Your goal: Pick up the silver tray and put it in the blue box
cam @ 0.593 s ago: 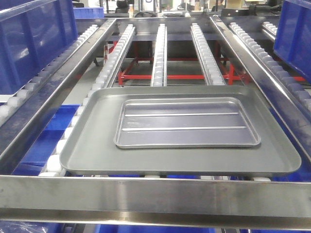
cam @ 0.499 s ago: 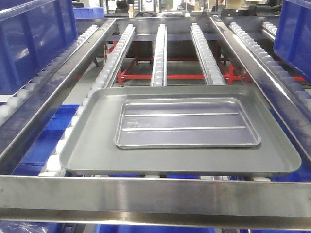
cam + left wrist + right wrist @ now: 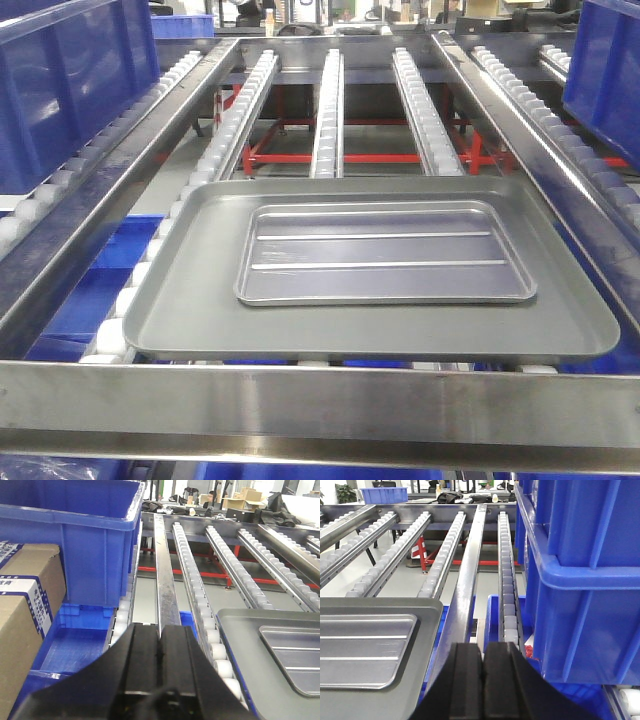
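The silver tray [image 3: 385, 262], shiny with two long ridges, lies flat inside a larger dull grey tray [image 3: 190, 300] on the middle roller lane. A large deep blue box [image 3: 60, 80] stands on the left lane, and the left wrist view [image 3: 75, 545] shows its ribbed side. Another ribbed deep blue box [image 3: 580, 580] stands on the right lane. I cannot tell which one the task means. My left gripper [image 3: 160, 627] is shut and empty, left of the silver tray [image 3: 295, 655]. My right gripper [image 3: 482, 646] is shut and empty, right of the silver tray [image 3: 362, 650]. Neither gripper shows in the front view.
A steel front rail [image 3: 320, 405] crosses below the trays. Roller strips [image 3: 328, 110] and steel dividers [image 3: 165, 580] run away from me. Shallower blue bins [image 3: 75, 645] sit below the rollers. A cardboard carton [image 3: 25, 610] stands at the left.
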Robot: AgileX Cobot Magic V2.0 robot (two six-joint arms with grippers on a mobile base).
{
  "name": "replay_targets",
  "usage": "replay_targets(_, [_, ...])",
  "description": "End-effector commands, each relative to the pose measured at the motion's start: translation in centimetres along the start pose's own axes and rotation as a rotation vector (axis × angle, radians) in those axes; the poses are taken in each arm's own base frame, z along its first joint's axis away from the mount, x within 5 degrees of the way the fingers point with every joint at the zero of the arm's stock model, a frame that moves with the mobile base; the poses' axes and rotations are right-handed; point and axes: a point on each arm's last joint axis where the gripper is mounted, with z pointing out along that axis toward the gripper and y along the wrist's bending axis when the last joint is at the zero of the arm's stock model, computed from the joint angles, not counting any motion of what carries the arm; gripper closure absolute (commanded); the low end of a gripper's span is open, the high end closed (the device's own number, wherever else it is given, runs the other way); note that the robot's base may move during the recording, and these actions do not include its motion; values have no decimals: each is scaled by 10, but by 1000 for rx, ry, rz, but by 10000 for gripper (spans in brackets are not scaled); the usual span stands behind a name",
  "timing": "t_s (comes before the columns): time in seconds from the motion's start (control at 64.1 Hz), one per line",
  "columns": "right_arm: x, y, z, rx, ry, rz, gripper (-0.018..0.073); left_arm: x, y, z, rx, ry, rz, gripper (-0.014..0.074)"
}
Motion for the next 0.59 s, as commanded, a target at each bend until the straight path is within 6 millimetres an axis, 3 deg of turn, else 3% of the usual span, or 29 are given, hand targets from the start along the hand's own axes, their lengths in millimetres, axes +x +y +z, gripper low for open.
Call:
replay_targets(0.0, [-9,1,-2,-7,-118,-2,510,-10,-1,-2,12,-103,-4,701])
replay_targets(0.125, [-10,1,-2,-8,-132,-2,510,-11,-1,-2,13,-115,-4,701])
replay_targets(0.203, [-20,1,-4,-12,-202,10,510,-23,-2,-4,20,-195,-5,700])
replay_targets(0.281, [-46,3,-9,-18,-267,23,510,-47,-5,-7,25,-240,3,700])
replay_targets(0.421, [-97,6,-13,-19,-221,22,510,-92,-10,-8,26,-79,20,700])
replay_targets(0.577, [-136,9,9,-12,-88,22,454,-134,-16,16,44,150,45,663])
